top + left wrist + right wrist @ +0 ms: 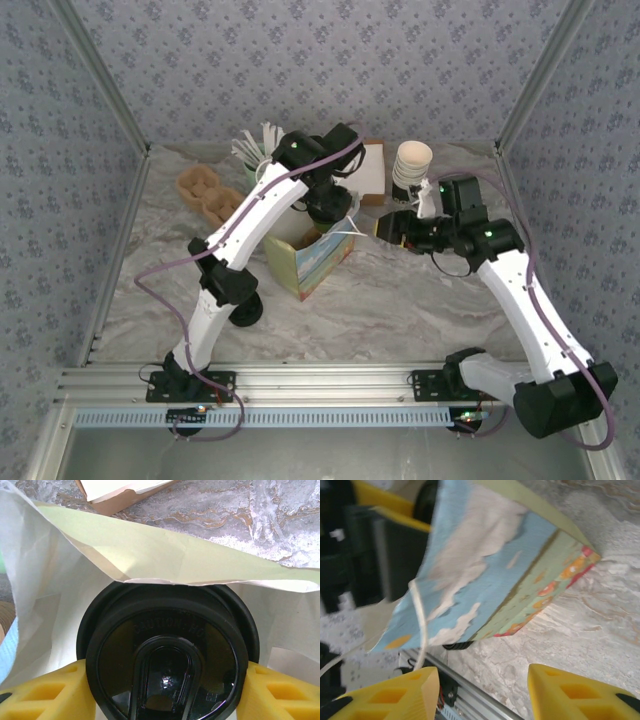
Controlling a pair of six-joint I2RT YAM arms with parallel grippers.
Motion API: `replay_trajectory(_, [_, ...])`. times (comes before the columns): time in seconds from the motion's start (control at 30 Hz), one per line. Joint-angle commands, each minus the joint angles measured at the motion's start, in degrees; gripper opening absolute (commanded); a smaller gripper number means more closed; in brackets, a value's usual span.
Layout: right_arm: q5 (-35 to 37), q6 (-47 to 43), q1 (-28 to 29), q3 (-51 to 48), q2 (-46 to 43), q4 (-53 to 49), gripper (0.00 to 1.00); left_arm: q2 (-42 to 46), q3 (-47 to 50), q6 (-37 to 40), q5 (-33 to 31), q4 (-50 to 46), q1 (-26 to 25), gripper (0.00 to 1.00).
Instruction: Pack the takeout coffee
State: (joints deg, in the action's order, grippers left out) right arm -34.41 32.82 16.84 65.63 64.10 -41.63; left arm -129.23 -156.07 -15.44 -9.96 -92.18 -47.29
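— Black lid (165, 630) is spotted dead centre in the left wrist view. So where is the coffee (172, 680) being held?

— It's clamped by the left gripper (165, 669), with a yellow finger (45, 695) pressed on each side of the lid. It's held in the mouth of the bag (55, 585), and a fold of the bag's rim is lapped over the lid's far edge. How deep it sits can't be told, since the cup body is hidden under the lid.

— And the right gripper (480, 690)?

— Its jaws are spread wide and nothing is pinched between them. It's hung just beside the bag, and the white string handle (420, 620) is seen running down to one finger (395, 695). Whether they're touching can't be told. The bag is stood mid-table (420, 300), with the cream cups (412, 162) set behind it.
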Motion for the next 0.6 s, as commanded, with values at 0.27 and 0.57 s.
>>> replay_trajectory(0.27, [5.48,3.73,0.59,5.42,6.62,6.92,0.59,-3.33,-0.54,0.83,1.81,-5.65,1.03,0.36])
replay_trajectory(0.57, [6.56,-1.07,-0.18,6.9,9.55,10.22,0.62,-4.5,-1.9,0.85,2.19,-5.19,2.06,0.36])
